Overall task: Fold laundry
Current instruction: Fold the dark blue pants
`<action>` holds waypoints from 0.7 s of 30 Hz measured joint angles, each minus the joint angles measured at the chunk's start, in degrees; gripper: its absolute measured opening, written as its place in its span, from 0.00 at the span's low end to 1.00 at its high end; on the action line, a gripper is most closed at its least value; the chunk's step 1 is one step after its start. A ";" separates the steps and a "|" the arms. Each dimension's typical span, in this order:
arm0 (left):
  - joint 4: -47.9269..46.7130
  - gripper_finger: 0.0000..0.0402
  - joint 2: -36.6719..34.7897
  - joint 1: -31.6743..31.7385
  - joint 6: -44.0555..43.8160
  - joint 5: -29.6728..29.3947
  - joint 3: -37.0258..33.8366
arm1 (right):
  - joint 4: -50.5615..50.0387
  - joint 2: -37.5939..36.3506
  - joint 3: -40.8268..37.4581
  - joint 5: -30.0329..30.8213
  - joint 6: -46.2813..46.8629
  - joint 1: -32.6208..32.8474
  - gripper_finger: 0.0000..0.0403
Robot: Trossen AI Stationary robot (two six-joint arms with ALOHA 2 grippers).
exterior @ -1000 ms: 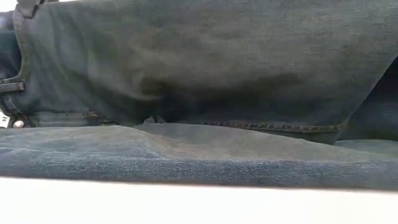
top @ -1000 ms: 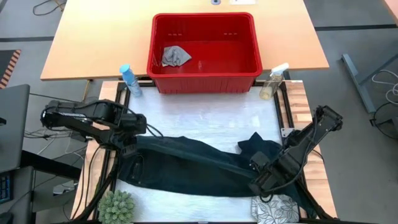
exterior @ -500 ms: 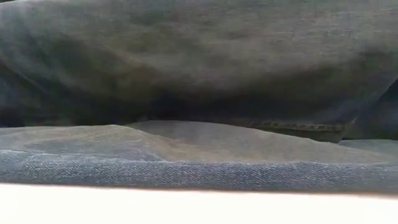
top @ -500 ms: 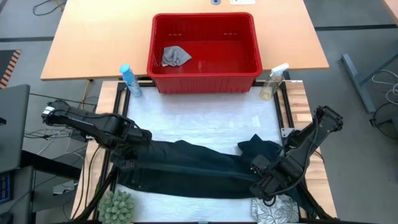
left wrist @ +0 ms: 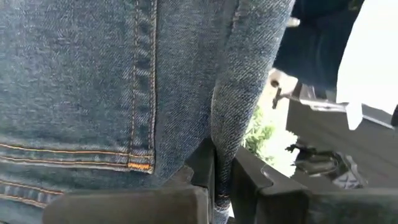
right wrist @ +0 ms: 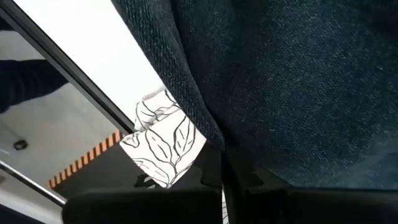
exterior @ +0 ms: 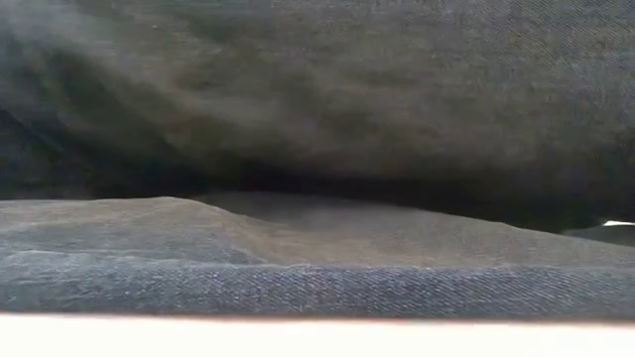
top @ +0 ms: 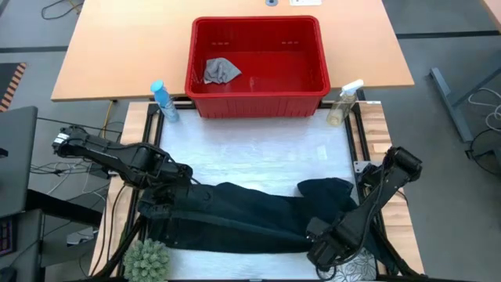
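While the left arm reaches in from the tabletop's left edge, the left gripper sits at the left end of the jeans, and in its wrist view the jaws are pressed together on a fold of blue denim, beside a stitched seam with orange thread. A small green plant stands at the near left corner of the white tabletop, just beside the denim's lower edge. From that left end the jeans stretch across the near half of the tabletop, long axis running left to right and sloping slightly toward the near edge on the right, with a dark bunched part rising at the right end near the right arm. In the low view the denim fills nearly everything, one layer lying flat and another hanging above it. Beyond the work area, a blue bottle stands left of the red basket, which holds a small grey cloth, and a clear spray bottle stands to its right. At the near right, the right gripper is held well above the tabletop at the jeans' right end, its jaws pinching dark denim in its wrist view, with the white leaf-print cloth lying just beside it at the near right corner.
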 joint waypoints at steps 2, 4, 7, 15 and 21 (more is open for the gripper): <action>0.52 0.04 0.18 -0.21 1.11 0.26 -0.05 | 0.20 0.52 0.00 0.00 -0.37 0.00 0.05; 1.75 0.05 0.00 -0.33 3.57 0.00 -0.03 | -0.03 0.73 0.00 0.02 -0.37 0.00 0.05; 3.65 0.10 0.09 -0.35 4.73 -0.71 -0.05 | -0.22 0.82 0.00 0.00 -0.37 0.00 0.05; 4.46 0.39 0.09 -1.69 -1.48 7.11 -0.03 | -1.16 0.85 0.00 0.02 -0.41 0.33 0.05; 3.51 0.46 1.99 -0.55 2.34 8.84 -0.01 | -2.45 0.87 0.00 0.22 -0.43 0.37 0.05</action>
